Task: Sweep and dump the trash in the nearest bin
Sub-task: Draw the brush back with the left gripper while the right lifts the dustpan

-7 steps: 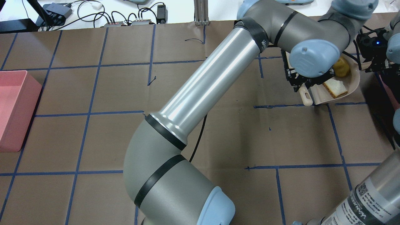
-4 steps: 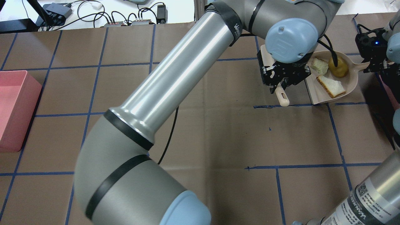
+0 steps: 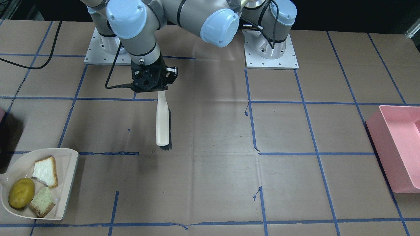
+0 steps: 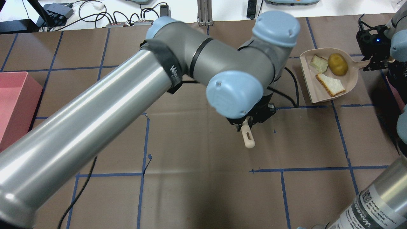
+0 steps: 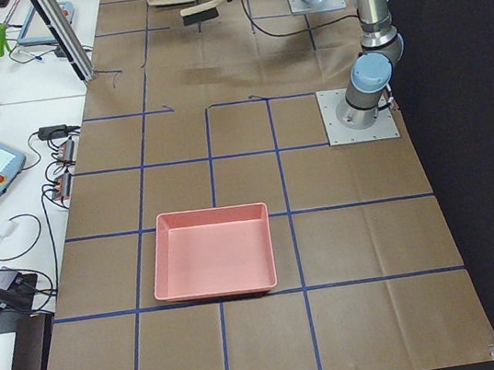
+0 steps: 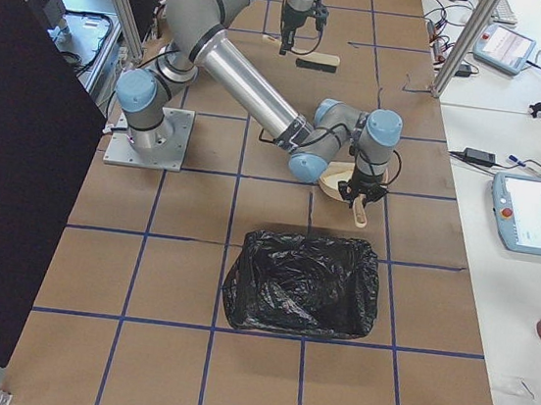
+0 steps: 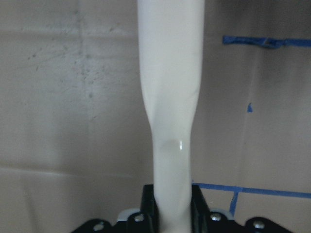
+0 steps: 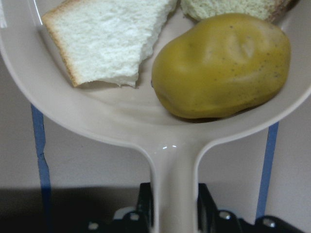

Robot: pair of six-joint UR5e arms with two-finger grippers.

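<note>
1. The left end effector [image 3: 160, 89] is clenched on the cream handle of a hand brush [image 3: 162, 124]. The brush points out over the middle of the bench [image 3: 213, 183], dark bristles along one side.
2. The right end effector [image 8: 175, 206] grasps the stem of a beige dustpan [image 4: 313, 90] near the bench's right end.
3. All the trash lies in that pan: a white bread slice [image 4: 330, 84], a speckled bread slice [image 4: 318, 63] and a yellow-green fruit [image 4: 337, 64]. The fruit sits nearest the stem.
4. A second ago the left arm hung over the pan, and half a second ago the brush stood at its open mouth. Now the brush is drawn back, well apart from the pan, which has hardly shifted.
5. Sweeping therefore looks finished. What remains, by this reading, is for the right arm to carry the load to the nearest bin [image 6: 307, 242] and tip it.
6. Only the right-end view shows that bin whole, draped in a black bag, just beyond the pan. The overhead view catches a thin pink sliver and dark shadow at its right edge.
7. The pink tub [image 5: 212, 265] sits far off toward the bench's left end.
8. The overhead view hides the left fingers under the wrist, while the left wrist camera shows them closed on the handle. It shows no bristles; the front view does.
9. No view settles whether the brush touches the bench.
</note>
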